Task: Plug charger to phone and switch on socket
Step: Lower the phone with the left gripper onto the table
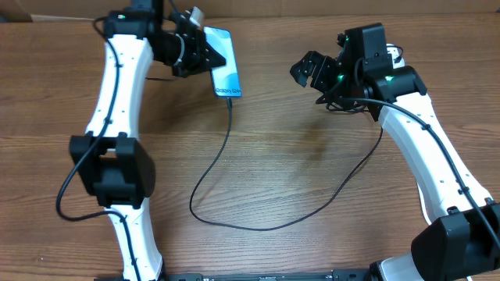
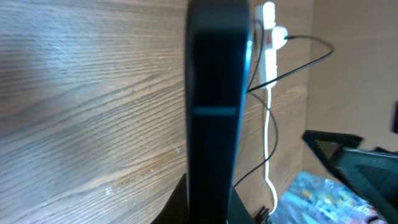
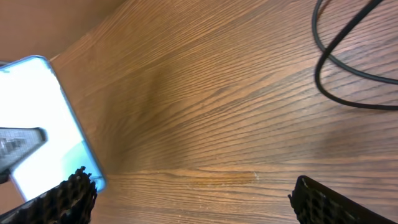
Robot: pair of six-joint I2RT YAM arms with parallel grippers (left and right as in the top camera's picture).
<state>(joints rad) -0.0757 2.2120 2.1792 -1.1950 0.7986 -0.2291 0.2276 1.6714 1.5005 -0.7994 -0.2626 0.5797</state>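
Observation:
The phone [image 1: 225, 64], with a light blue-teal screen, is at the back left of the table. My left gripper [image 1: 199, 53] is shut on its long edge. In the left wrist view the phone [image 2: 214, 93] shows edge-on as a dark bar between the fingers [image 2: 208, 211]. The thin black charger cable [image 1: 211, 168] meets the phone's near short edge and loops across the table toward the right arm. My right gripper [image 1: 308, 70] is open and empty, right of the phone [image 3: 37, 118]; its fingers [image 3: 193, 199] hover over bare wood. The white socket [image 2: 268, 31] lies far off, trailing a white cord.
The wooden table [image 1: 312, 156] carries the cable loop [image 3: 348, 62] in its middle. A blurred blue patterned thing [image 2: 323, 199] and a dark shape [image 2: 348, 155] show at the lower right of the left wrist view. Cardboard stands at the back edge.

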